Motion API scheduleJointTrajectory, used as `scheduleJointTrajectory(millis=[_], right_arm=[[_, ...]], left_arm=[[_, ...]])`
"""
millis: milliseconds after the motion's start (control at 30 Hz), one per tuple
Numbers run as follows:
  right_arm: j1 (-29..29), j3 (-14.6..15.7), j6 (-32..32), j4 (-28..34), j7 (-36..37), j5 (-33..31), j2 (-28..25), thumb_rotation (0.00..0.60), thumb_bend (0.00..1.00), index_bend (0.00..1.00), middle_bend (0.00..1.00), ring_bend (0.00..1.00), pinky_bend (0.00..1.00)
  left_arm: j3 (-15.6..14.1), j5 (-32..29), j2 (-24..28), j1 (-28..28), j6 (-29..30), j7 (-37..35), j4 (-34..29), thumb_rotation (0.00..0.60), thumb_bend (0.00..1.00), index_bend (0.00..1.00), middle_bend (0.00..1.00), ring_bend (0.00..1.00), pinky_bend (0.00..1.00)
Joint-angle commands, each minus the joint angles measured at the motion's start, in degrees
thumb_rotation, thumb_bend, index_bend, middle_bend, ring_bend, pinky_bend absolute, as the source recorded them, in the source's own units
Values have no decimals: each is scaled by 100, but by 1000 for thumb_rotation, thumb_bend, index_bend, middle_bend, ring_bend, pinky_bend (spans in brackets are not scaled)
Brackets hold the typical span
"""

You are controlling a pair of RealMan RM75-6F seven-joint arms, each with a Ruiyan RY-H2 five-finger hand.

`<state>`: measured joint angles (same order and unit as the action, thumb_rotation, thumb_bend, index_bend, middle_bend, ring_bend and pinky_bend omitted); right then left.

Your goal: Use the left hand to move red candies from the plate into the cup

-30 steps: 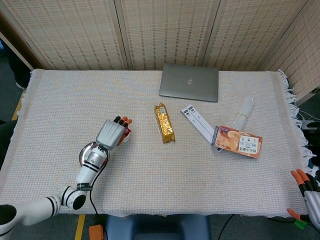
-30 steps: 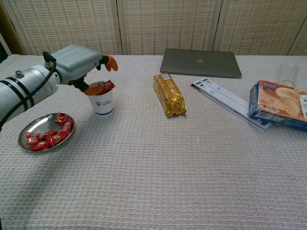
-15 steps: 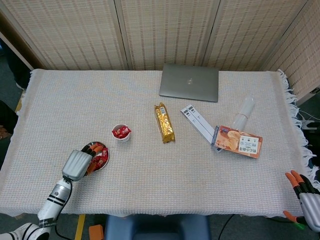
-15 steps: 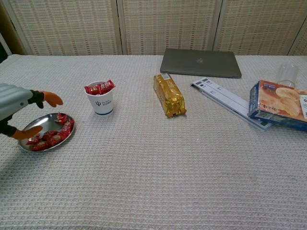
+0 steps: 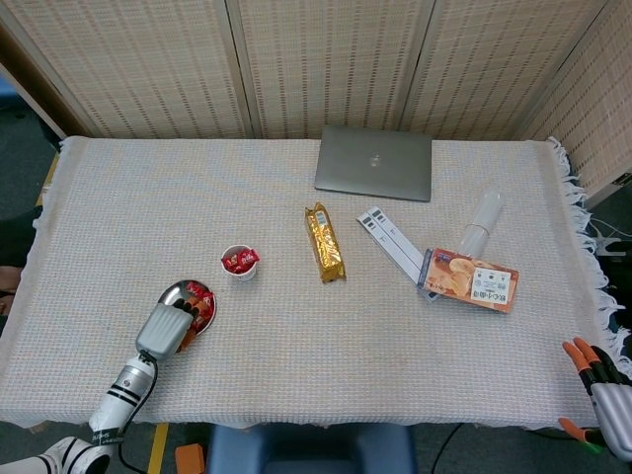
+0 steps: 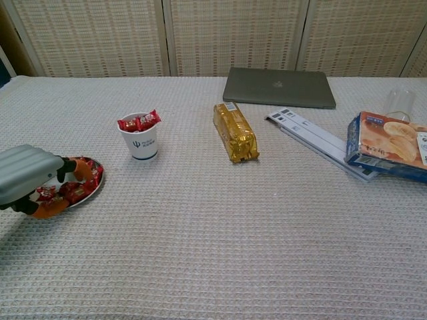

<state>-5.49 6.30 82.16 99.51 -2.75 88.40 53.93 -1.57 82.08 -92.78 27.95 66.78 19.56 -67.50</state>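
My left hand (image 5: 166,329) (image 6: 30,177) is down on the near side of the steel plate (image 5: 176,292) (image 6: 95,187). Its orange-tipped fingers (image 6: 81,169) reach in among the red candies (image 5: 200,296) (image 6: 75,191), with the thumb at the plate's front edge. Whether a candy is pinched is hidden by the hand. The white cup (image 5: 239,265) (image 6: 141,140) stands to the plate's far right, apart from the hand, with red candies (image 6: 139,121) heaped above its rim. My right hand (image 5: 604,385) hangs off the table's near right corner, fingers apart and holding nothing.
A gold snack packet (image 5: 324,243) (image 6: 235,132) lies right of the cup. Further back sits a closed grey laptop (image 5: 374,163) (image 6: 277,87). To the right lie white strips (image 5: 392,243), an orange biscuit box (image 5: 472,280) and a clear bottle (image 5: 483,221).
One second ago my left hand was over the cup with a candy. It swung back to the plate and has now lowered its fingers into the candies.
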Motion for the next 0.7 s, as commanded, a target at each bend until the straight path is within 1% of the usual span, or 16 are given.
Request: scheduleJointTrajectory(millis=[33, 267, 367, 533, 700], right_arm=[[-2, -2, 3, 0, 1, -3, -1, 600, 43, 0, 0, 0, 289], [9, -11, -22, -6, -8, -31, 3, 600, 43, 0, 0, 0, 289], [23, -19, -52, 2, -27, -56, 8, 600, 43, 0, 0, 0, 289], [26, -28, -63, 12, -43, -89, 11, 600, 43, 0, 0, 0, 290], [37, -37, -84, 15, -40, -115, 9, 600, 43, 0, 0, 0, 290]], left_arm=[[48, -39, -94, 42, -121, 93, 144, 600, 403, 334, 372, 424, 1000], [121, -37, -166, 49, -114, 113, 281, 600, 407, 465, 490, 495, 1000], [145, -5, -202, 53, -100, 96, 364, 600, 410, 500, 524, 516, 1000], [196, 45, -196, 60, -59, 37, 375, 600, 411, 540, 568, 549, 1000], [285, 79, -120, 85, 3, -33, 276, 600, 410, 550, 576, 557, 1000]])
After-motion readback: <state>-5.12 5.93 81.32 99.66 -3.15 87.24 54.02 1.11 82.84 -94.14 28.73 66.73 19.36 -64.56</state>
